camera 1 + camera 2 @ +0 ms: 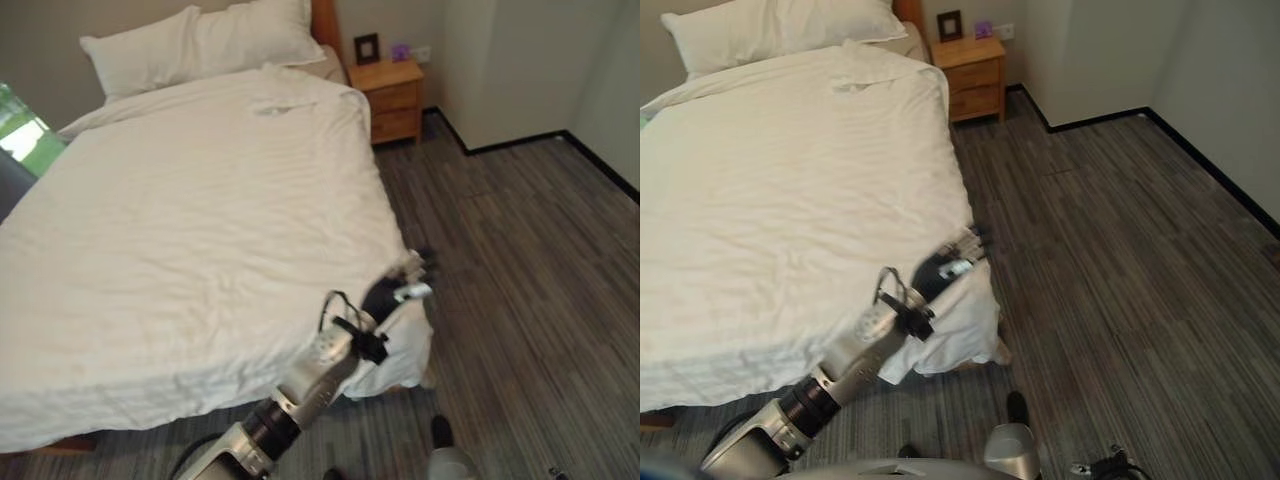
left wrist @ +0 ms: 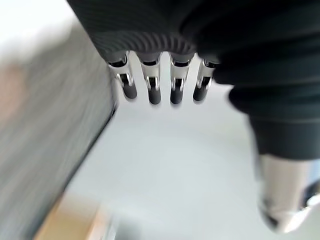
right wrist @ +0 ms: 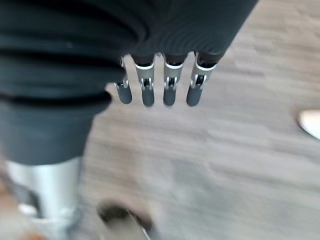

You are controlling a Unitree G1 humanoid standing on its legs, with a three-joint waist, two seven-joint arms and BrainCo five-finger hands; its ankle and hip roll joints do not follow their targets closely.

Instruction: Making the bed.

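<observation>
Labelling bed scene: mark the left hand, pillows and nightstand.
left hand (image 1: 400, 285), left eye view: on its dark back, at the bed's near corner.
pillows (image 1: 200, 45), left eye view: middle of the white pair.
nightstand (image 1: 392, 97), left eye view: its drawer front.

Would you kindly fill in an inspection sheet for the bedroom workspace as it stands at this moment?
Surface: bed with a wooden headboard, on a grey striped floor.
Job's things: white duvet spread over the bed, lightly wrinkled, its near right corner bunched and hanging; two white pillows at the head.
Clutter: small rumpled fold in the duvet near the pillows.
Robot hands: left robot hand at the duvet's near right corner, fingers straight, holding nothing; right robot hand over the floor, fingers straight, holding nothing.
Cables: nothing seen.
Surroundings: wooden nightstand carrying a dark picture frame and a small purple object; pale walls with dark skirting.
</observation>
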